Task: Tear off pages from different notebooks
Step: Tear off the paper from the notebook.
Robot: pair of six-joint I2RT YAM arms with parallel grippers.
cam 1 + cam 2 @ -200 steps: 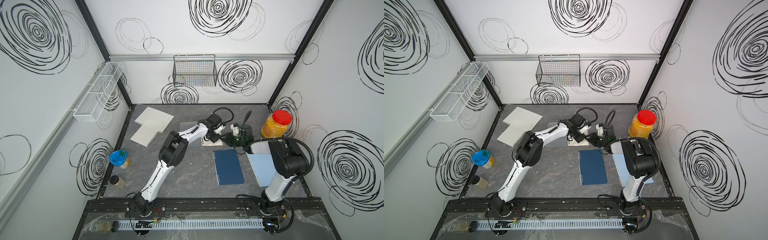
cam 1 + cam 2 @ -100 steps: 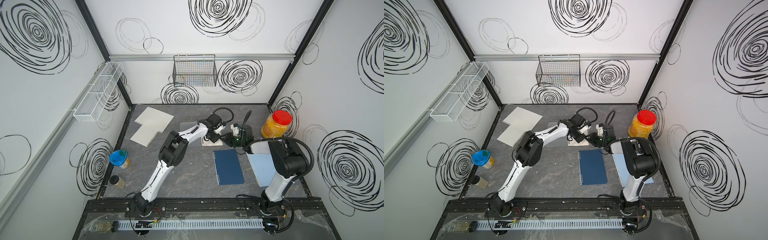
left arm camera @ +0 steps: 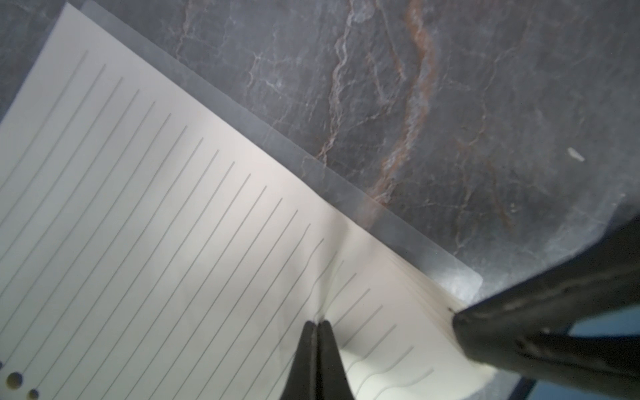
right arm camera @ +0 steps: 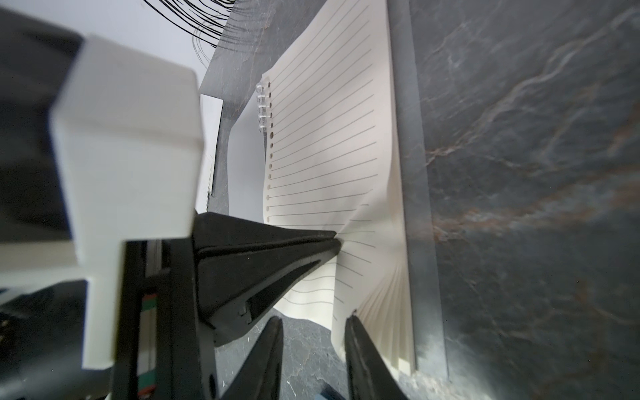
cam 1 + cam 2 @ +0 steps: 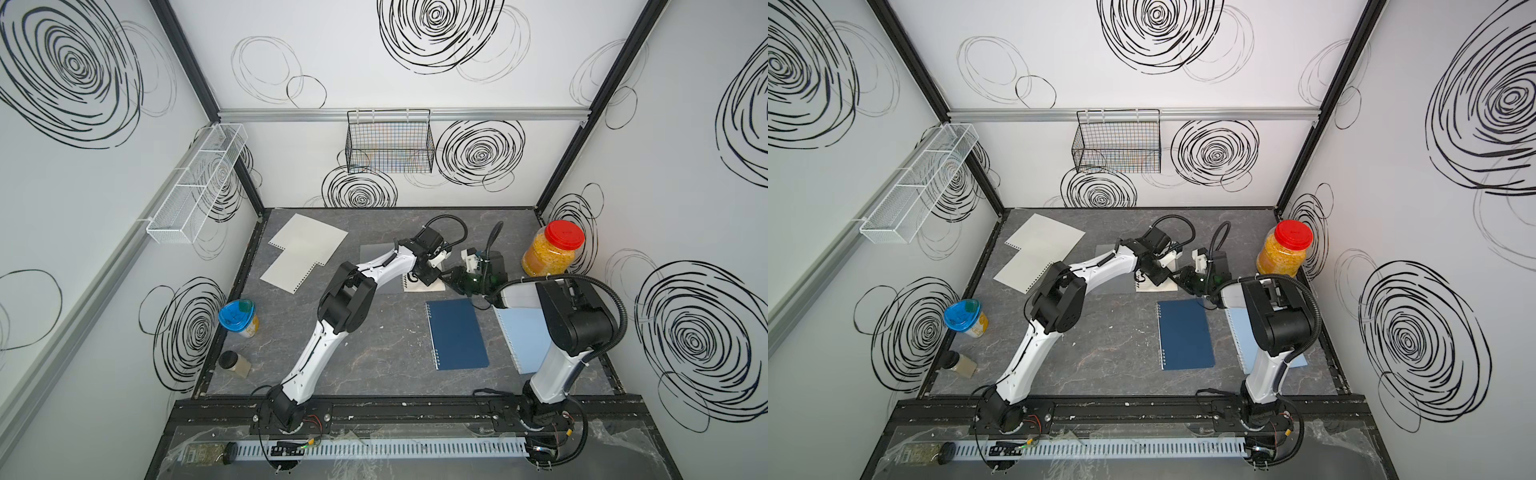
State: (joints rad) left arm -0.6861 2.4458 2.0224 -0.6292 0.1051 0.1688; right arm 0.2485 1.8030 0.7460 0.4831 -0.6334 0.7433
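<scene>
The frosted clear notebook (image 5: 412, 286) lies open at mid-back, its cover (image 3: 346, 188) flat on the table. My left gripper (image 3: 317, 323) is shut on its top lined page (image 4: 329, 138), which is pinched into a crease and bowed up, still on the spiral (image 4: 261, 107). My right gripper (image 4: 315, 332) is open, with one finger (image 4: 362, 349) against the corner of the page stack and bare table between the jaws. The dark navy notebook (image 5: 457, 334) and the light blue notebook (image 5: 523, 336) lie shut in front. Two loose pages (image 5: 307, 249) lie at the back left.
A red-lidded jar (image 5: 550, 251) stands at the back right beside the right arm. A blue-lidded cup (image 5: 239, 320) and a small jar (image 5: 232, 363) sit by the left edge. A black wire basket (image 5: 388, 141) and a white wire shelf (image 5: 199, 183) hang on the walls.
</scene>
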